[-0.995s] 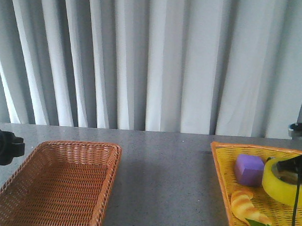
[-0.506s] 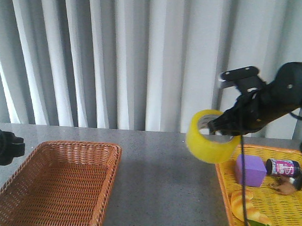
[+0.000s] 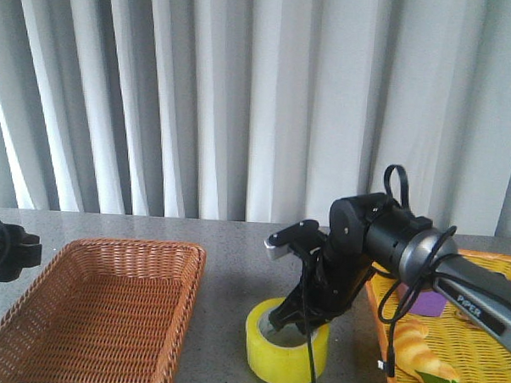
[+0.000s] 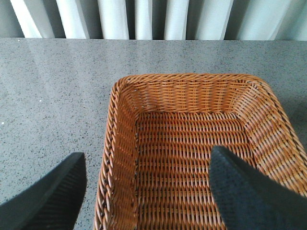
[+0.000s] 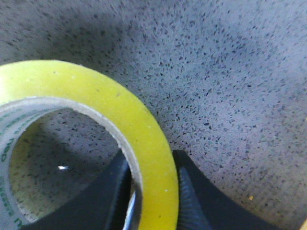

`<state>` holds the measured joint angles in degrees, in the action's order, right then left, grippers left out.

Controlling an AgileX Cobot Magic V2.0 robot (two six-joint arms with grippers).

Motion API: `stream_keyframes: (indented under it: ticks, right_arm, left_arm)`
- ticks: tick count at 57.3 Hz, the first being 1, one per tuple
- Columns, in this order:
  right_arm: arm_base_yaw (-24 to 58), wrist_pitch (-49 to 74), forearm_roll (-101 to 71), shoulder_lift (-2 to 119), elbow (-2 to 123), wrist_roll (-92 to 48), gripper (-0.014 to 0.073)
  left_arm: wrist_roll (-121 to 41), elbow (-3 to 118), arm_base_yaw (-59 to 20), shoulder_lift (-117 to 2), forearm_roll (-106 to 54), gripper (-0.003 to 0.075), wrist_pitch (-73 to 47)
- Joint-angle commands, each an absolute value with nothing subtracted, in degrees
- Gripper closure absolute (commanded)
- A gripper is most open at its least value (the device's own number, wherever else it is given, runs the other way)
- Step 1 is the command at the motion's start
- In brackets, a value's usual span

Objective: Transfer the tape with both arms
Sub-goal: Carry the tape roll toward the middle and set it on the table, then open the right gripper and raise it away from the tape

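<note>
The yellow tape roll hangs slightly tilted just above the grey worktop, midway between the two baskets, likely within both arms' reach. The right gripper pinches its wall, one jaw inside the core. The left gripper waits with jaws wide over the brown wicker basket.

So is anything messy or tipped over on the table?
Nothing looks spilled or broken. The tape is held slightly tilted just above the grey table between the brown basket and the yellow tray, with the right pincer clamped on its wall.
</note>
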<state>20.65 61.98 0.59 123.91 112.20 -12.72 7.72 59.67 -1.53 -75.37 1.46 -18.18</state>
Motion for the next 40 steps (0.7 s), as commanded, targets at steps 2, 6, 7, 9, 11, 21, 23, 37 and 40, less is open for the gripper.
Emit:
stream_keyframes:
  ticks: [2, 6, 7, 9, 11, 21, 23, 37, 40]
  right_arm:
    - [20.5, 59.0, -0.5, 120.0, 114.2, -12.6, 0.0497]
    - [20.5, 59.4, -0.7, 120.0, 114.2, -12.6, 0.0449]
    - [20.5, 59.4, -0.7, 120.0, 114.2, -12.6, 0.0435]
    - [20.5, 59.5, -0.8, 120.2, 114.2, -12.6, 0.0397]
    - [20.5, 59.5, -0.9, 120.3, 114.2, -12.6, 0.0344]
    - [20.5, 59.1, -0.8, 120.6, 114.2, -12.2, 0.0129]
    - [20.5, 59.0, -0.9, 120.6, 114.2, -12.0, 0.0089]
    - [20.3, 56.5, 0.0, 116.8, 114.2, -10.9, 0.0035]
    - [20.3, 55.2, 0.0, 114.8, 114.2, -10.9, 0.0043]
  left_arm:
    - [7.7, 61.6, -1.8, -73.9, 1.4, 0.0196, -15.7]
    - [7.7, 61.6, -1.8, -73.9, 1.4, 0.0196, -16.0]
    - [7.7, 61.6, -1.8, -73.9, 1.4, 0.0196, -16.0]
    - [7.7, 61.6, -1.8, -73.9, 1.4, 0.0196, -16.0]
    - [7.7, 61.6, -1.8, -73.9, 1.4, 0.0196, -16.0]
    - [7.7, 61.6, -1.8, -73.9, 1.4, 0.0196, -16.1]
    - [7.7, 61.6, -1.8, -73.9, 1.4, 0.0196, -16.1]
    - [7.7, 61.9, -1.8, -73.7, 1.4, 0.0196, -16.1]
    - [7.7, 62.5, -2.1, -73.7, 1.2, 0.0196, -16.7]
